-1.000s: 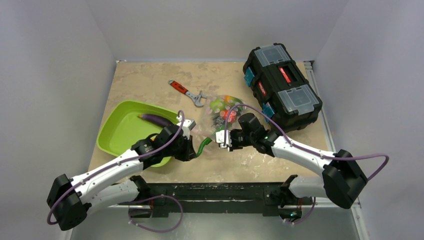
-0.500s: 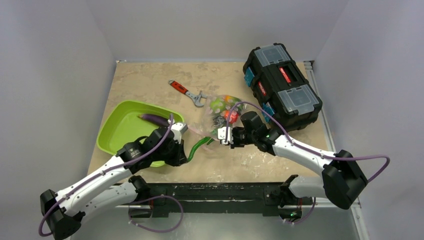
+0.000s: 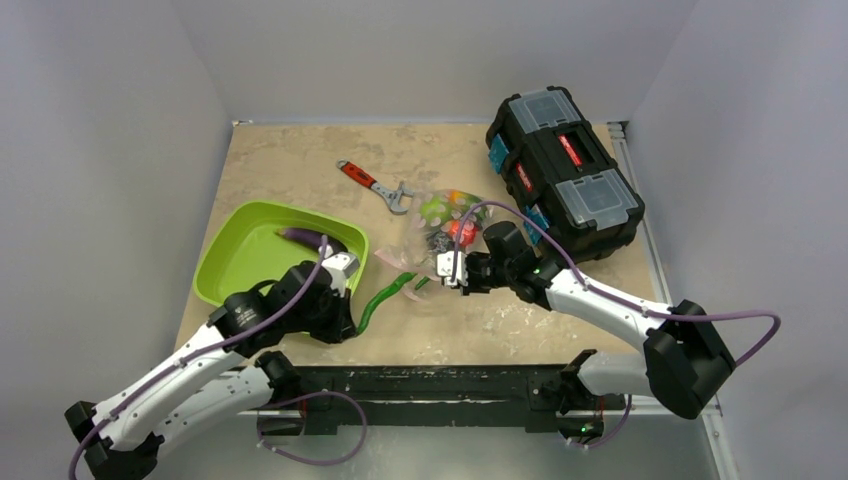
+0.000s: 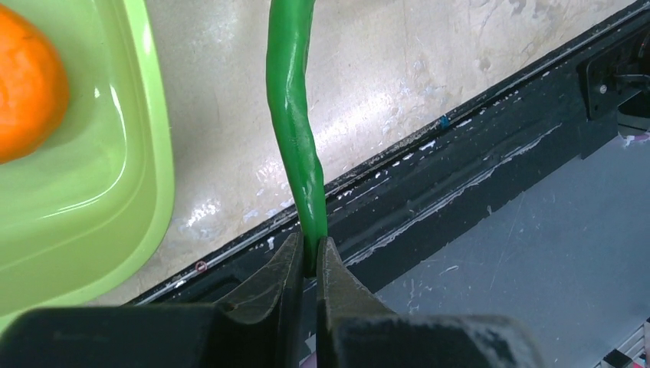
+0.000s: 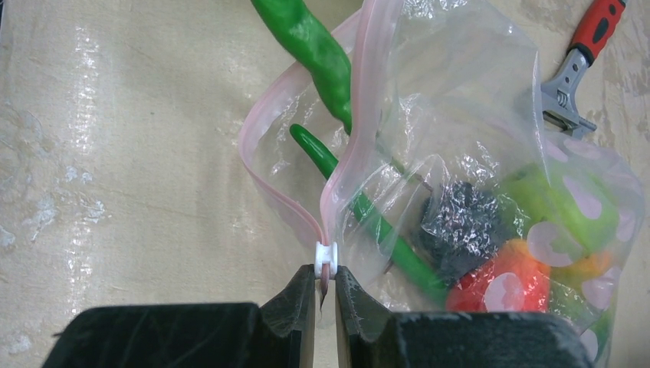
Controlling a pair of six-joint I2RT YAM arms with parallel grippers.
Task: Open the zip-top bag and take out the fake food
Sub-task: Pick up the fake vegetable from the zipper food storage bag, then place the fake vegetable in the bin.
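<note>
The clear zip-top bag (image 3: 440, 225) lies mid-table with its pink zip strip (image 5: 360, 100) open. My right gripper (image 5: 325, 277) is shut on the strip's end by the white slider (image 5: 326, 258); it also shows in the top view (image 3: 447, 268). Inside the bag are a green pod (image 5: 368, 218), a red piece (image 5: 502, 284) and other colourful bits. My left gripper (image 4: 309, 257) is shut on a long green pod (image 4: 293, 115), held beside the green tray (image 3: 235, 265) with its far end still in the bag's mouth; the pod shows in the top view (image 3: 378, 300). An eggplant (image 3: 305, 238) and an orange fruit (image 4: 23, 80) lie in the tray.
A red-handled wrench (image 3: 375, 185) lies behind the bag. A black toolbox (image 3: 562, 175) stands at the back right, close to the bag. The table's near edge with its black rail (image 4: 490, 176) runs just under my left gripper.
My left gripper has pulled the long green pod most of the way out of the bag, moving left and toward the near edge. My right gripper keeps its hold on the zip strip, nearly still.
</note>
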